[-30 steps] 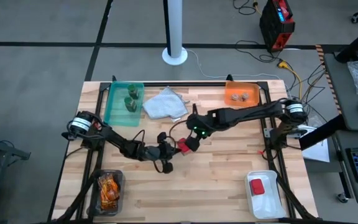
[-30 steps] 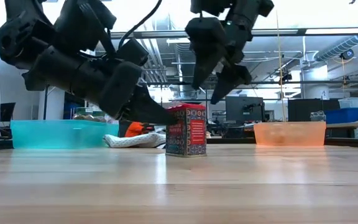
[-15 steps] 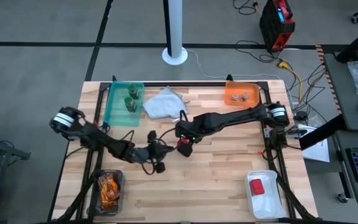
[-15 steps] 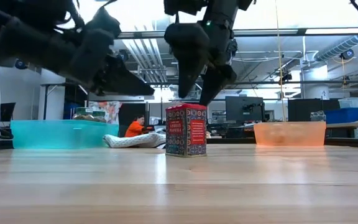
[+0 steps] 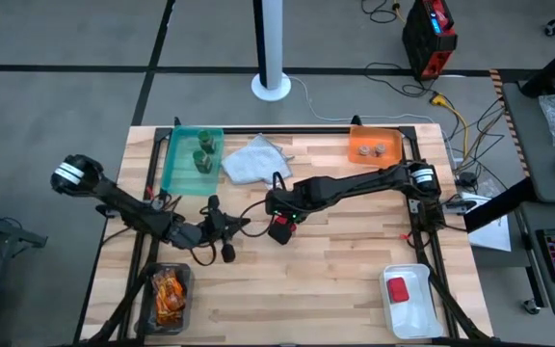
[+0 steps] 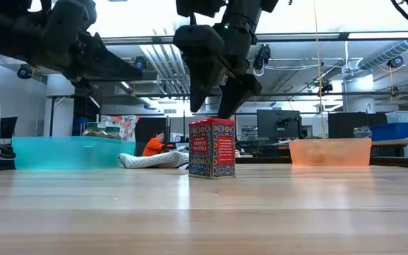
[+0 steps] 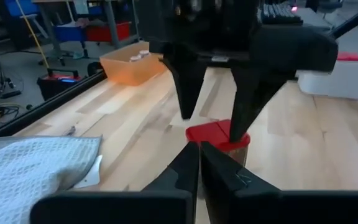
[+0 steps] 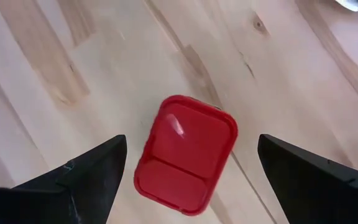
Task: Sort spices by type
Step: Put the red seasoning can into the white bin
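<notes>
Plank tabletop (image 5: 335,270) bears red spice tin (image 6: 212,148) beneath right gripper's (image 6: 214,105) spread fingers; left fingers (image 7: 194,165) pressed together.

The right arm reaches from the right edge toward mid-surface, its pincer (image 6: 214,99) pointing straight down with fingers spread wide, holding nothing. The left arm stretches well above the table from the left side, its pincer (image 5: 244,225) closed tight and empty, tips aimed rightward.
</notes>
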Robot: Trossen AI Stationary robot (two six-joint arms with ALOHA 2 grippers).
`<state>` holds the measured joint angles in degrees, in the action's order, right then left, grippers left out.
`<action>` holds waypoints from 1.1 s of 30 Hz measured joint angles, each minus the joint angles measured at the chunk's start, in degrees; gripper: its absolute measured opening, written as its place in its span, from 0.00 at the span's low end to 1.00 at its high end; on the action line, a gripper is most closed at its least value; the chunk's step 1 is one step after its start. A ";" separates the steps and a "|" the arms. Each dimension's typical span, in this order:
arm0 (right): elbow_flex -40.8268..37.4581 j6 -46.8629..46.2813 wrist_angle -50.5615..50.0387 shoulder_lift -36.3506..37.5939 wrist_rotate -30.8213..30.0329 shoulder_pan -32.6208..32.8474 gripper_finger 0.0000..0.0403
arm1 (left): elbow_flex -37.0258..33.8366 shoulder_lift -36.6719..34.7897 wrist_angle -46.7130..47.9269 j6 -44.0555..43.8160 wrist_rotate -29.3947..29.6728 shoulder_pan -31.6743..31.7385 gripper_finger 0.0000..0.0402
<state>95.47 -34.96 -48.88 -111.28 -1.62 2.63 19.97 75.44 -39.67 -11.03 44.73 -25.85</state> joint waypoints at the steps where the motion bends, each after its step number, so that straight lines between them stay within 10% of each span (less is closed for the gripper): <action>1: 0.01 -0.37 0.00 0.00 0.01 0.08 0.88 | -0.17 -0.31 -0.38 0.00 -0.05 0.00 0.00; 16: -0.12 -2.63 -0.16 -5.75 -1.45 1.82 0.86 | -0.14 -0.57 -0.20 0.02 0.83 0.00 0.00; 26: -0.10 -2.40 -0.67 -5.97 -0.96 1.82 0.49 | 1.66 -0.57 0.07 1.31 0.81 0.00 0.00; 33: -0.10 -0.12 -7.41 -2.17 0.08 3.06 0.49 | 5.15 -0.57 0.99 6.51 -1.36 0.02 0.00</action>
<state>95.37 -35.08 -56.29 -113.45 -1.54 5.69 25.12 74.87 -38.67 -4.51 43.37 -25.82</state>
